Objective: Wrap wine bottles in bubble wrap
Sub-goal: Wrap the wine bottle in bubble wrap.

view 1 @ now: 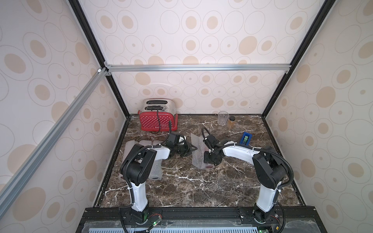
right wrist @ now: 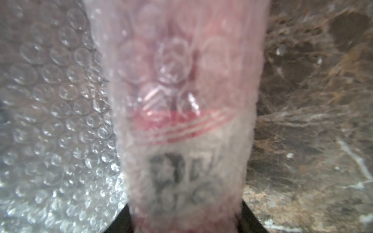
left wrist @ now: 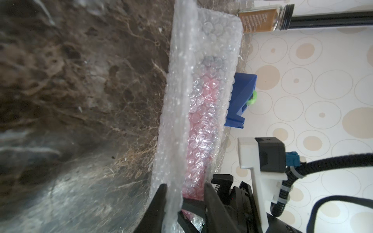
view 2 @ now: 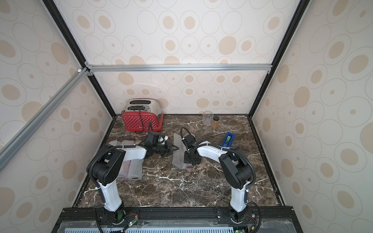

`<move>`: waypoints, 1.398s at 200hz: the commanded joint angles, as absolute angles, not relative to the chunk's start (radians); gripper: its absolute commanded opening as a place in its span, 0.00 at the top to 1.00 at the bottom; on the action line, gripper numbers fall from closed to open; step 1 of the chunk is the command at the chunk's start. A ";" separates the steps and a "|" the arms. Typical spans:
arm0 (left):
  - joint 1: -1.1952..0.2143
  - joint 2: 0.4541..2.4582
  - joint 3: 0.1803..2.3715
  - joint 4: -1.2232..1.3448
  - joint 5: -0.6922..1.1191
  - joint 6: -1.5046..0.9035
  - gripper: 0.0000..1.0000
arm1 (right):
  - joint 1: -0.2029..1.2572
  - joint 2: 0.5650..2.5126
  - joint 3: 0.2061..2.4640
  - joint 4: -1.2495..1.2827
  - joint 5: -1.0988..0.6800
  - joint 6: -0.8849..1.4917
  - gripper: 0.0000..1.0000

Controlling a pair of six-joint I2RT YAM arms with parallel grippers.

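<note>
Clamps right claw [right wrist: 184, 216] on wrapped wine bottle [right wrist: 181, 100], left of tape dispenser [view 1: 246, 139]; straddles bubble wrap [left wrist: 212, 40] edge, left claw [left wrist: 185, 186] apart.

A lab booth dressed as a kitchen: wallpapered panels [view 1: 191, 30] on aluminium rails [view 1: 197, 67] box in a marble counter [view 1: 181, 187], a red toaster [view 1: 157, 121] left of centre, a glass [view 1: 223, 118] to its right.

Nothing here I can actually read. The jar [left wrist: 260, 19] has a label of fine print, too small to make out. The bottle [right wrist: 181, 141] shows red stripes and dark letters on its label, blurred under the bubble wrap [right wrist: 50, 100]. The toaster [view 1: 157, 121] bears a faint mark low on its red front, also illegible.
</note>
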State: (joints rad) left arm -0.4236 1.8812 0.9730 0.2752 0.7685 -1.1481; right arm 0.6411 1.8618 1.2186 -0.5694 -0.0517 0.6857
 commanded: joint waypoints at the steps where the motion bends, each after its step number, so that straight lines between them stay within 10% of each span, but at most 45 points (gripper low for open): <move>1: -0.428 1.885 1.008 0.216 0.750 -1.100 0.80 | 0.641 1.887 1.206 -0.616 -0.026 0.670 0.59; 27: -0.427 1.861 1.020 0.164 0.726 -1.053 1.00 | 0.641 1.885 1.206 -0.617 -0.025 0.670 0.59; 215: -0.594 2.197 1.423 -0.112 0.873 -0.894 1.00 | 0.644 1.810 1.199 -0.627 -0.025 0.639 0.58; 279: -0.595 2.214 1.415 -0.181 0.805 -0.822 1.00 | 0.646 1.645 1.145 -0.635 -0.076 0.618 0.34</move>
State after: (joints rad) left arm -0.5877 2.1525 1.4288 -0.0582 0.9142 -0.8749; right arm 0.6369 1.7729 1.1564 -0.6022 -0.0330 0.6357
